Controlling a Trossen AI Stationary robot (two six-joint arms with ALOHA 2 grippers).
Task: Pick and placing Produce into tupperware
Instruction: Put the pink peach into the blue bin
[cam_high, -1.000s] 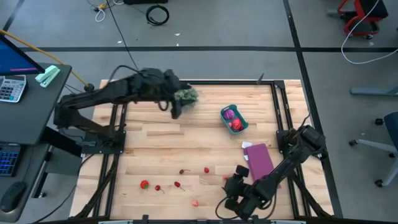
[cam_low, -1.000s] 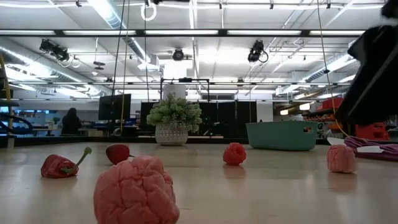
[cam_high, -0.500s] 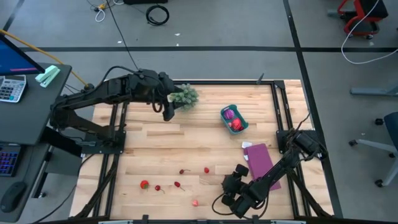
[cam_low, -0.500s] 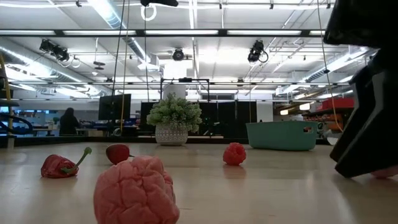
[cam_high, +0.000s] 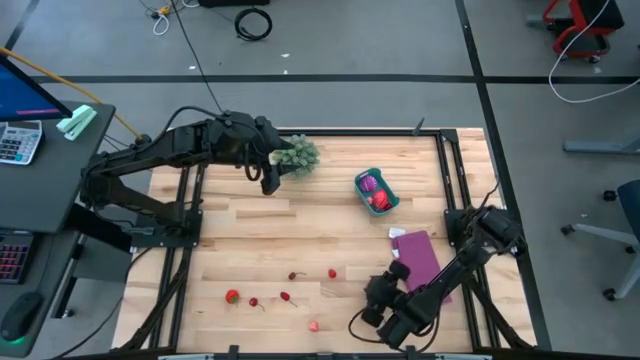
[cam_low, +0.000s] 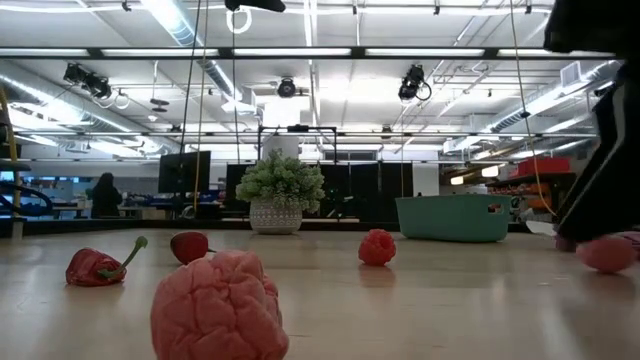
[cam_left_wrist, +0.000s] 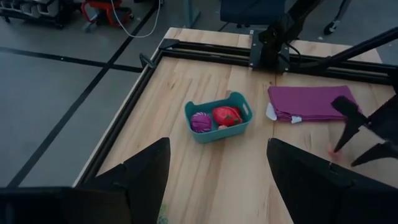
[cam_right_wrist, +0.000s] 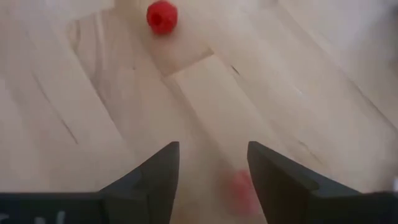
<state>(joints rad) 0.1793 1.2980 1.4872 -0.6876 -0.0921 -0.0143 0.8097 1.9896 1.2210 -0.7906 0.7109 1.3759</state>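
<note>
The teal tupperware (cam_high: 376, 192) (cam_left_wrist: 217, 116) stands on the far right part of the table, holding a purple striped ball (cam_left_wrist: 200, 121) and a larger red fruit (cam_left_wrist: 227, 115). Several tiny red and pink pieces lie along the near edge, among them a strawberry-like one (cam_high: 232, 296) and a raspberry (cam_high: 332, 273) (cam_right_wrist: 161, 15). My right gripper (cam_high: 378, 298) (cam_right_wrist: 208, 180) is open and low over the table near its near edge. A small pink piece (cam_right_wrist: 239, 186) (cam_low: 607, 252) lies between its fingers. My left gripper (cam_high: 268, 175) is open and waits beside the potted green plant (cam_high: 297, 153).
A flat purple sheet (cam_high: 420, 260) lies just right of my right gripper. A big pink knobbly piece (cam_low: 215, 305) and a red pepper-like piece (cam_low: 95, 267) sit close to the near edge. Bare wood spans the table's middle.
My right gripper came down to the table top, then shifted a little toward the table's right edge. The pink piece beside it now shows farther right than before. My left gripper drew back slightly toward the table's left, away from the potted green plant.
</note>
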